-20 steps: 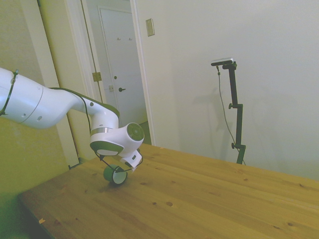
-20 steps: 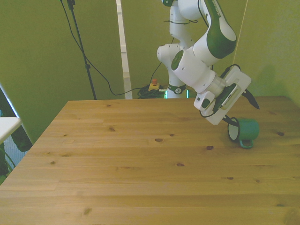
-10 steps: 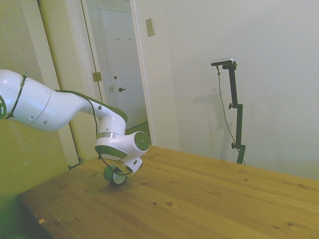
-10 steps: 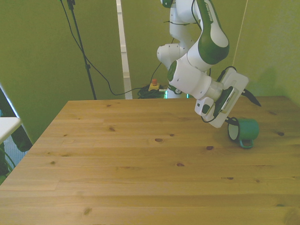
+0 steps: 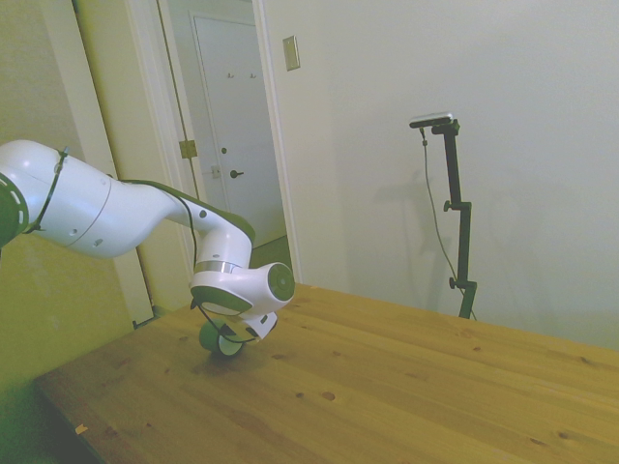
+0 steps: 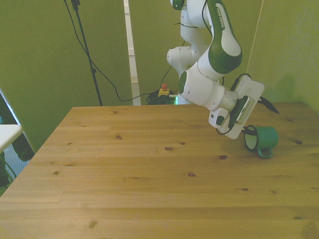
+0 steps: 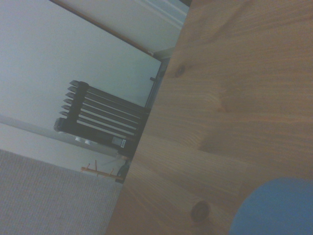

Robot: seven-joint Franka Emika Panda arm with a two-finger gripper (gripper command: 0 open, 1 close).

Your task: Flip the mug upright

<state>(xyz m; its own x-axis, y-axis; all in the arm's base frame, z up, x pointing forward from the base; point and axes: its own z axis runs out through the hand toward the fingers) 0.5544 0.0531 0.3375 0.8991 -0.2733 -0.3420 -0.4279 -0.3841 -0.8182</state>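
The mug (image 6: pixel 261 140) lies on its side on the wooden counter (image 6: pixel 149 169), far over at the front view's right, its white-lined mouth turned toward the front view's left and its little loop handle down against the wood. So nothing is flipped yet, the whole turn is still to come! The tool (image 6: pixel 247 130) is low and tilted, right at the mug's rim; a dark finger seems to sit at the mouth, but whether it is inside, touching, or merely beside the rim I can't make out. The tool stands wide open, and it has hold of nothing yet. From the side view the mug (image 5: pixel 221 339) peeks out beneath the white wrist, resting on the counter (image 5: pixel 387 387) near its left end. The wrist view offers only a blurred teal edge of the mug (image 7: pixel 276 208) over bare planks. By my reckoning this is the approach to the grasp: secure the rim, then lift and rotate.
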